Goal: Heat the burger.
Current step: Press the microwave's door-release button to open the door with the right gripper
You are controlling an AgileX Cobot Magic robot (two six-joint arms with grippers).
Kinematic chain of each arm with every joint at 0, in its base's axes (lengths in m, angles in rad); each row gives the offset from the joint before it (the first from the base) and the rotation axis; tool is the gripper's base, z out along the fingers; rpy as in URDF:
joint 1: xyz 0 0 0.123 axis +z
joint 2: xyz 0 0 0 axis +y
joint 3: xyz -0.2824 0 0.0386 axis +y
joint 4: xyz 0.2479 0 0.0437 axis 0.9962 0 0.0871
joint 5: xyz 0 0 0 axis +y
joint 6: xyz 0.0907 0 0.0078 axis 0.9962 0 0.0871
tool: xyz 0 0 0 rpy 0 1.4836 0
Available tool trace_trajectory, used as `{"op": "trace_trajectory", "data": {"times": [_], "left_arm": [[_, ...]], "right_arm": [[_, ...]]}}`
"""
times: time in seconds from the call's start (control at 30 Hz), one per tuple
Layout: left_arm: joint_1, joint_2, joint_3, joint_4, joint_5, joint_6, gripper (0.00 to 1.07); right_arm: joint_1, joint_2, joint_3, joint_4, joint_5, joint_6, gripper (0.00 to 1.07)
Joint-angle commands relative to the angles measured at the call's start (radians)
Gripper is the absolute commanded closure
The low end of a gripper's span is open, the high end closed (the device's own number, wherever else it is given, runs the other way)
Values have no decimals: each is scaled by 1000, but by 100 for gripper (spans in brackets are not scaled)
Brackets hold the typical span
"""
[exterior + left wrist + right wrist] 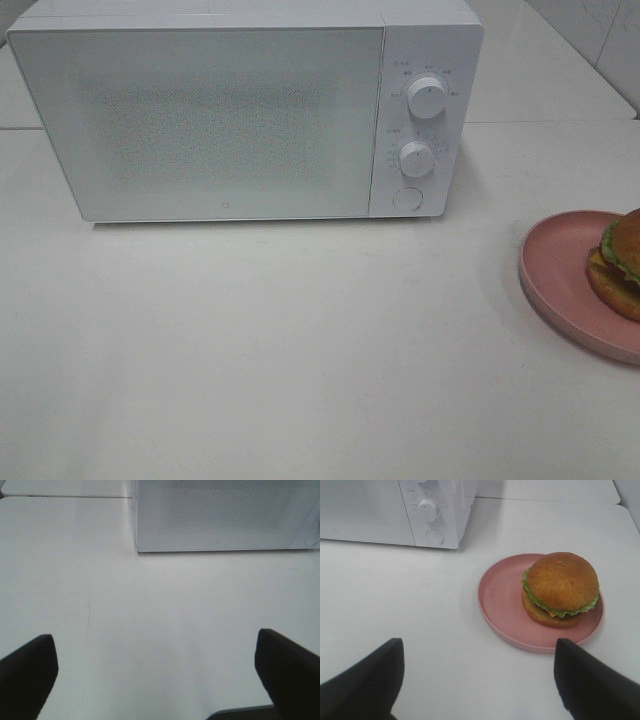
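The burger (pixel 561 588), with a golden-brown bun, green lettuce and a bit of yellow cheese, sits on a round pink plate (pixel 505 610); in the high view the burger (pixel 620 262) is cut off at the right edge on the plate (pixel 562 270). A white microwave (pixel 245 110) stands at the back with its door shut. My right gripper (pixel 479 680) is open, hovering over the table short of the plate, nothing between its fingers. My left gripper (pixel 155 672) is open over bare table in front of the microwave (pixel 225 515). Neither arm shows in the high view.
The microwave has two round knobs (pixel 427 97) and a round button (pixel 406 198) on its right panel. White tabletop (pixel 280 340) spreads in front of it. A table seam runs behind the microwave at the left.
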Motion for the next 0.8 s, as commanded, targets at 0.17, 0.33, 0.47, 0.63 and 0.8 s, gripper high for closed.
{"op": "trace_trajectory", "data": {"times": [0.17,0.33,0.47,0.63,0.8], "left_arm": [[-3,-1,3,-1,-14,-7,7],[-3,-1,3,-1,-14,-7,7],[-3,-1,3,-1,-14,-7,7],[-3,-1,3,-1,-14,-7,7],[-3,-1,3,-1,-14,-7,7]], "right_arm": [[-1,46,-21,-4,-55,8,27],[-1,172,-23,-4,-166,7,28],[-1,259,-20,-4,-233,7,29],[-1,408,-20,-4,-340,7,30],[-1,528,-20,-2,-449,4,31]]}}
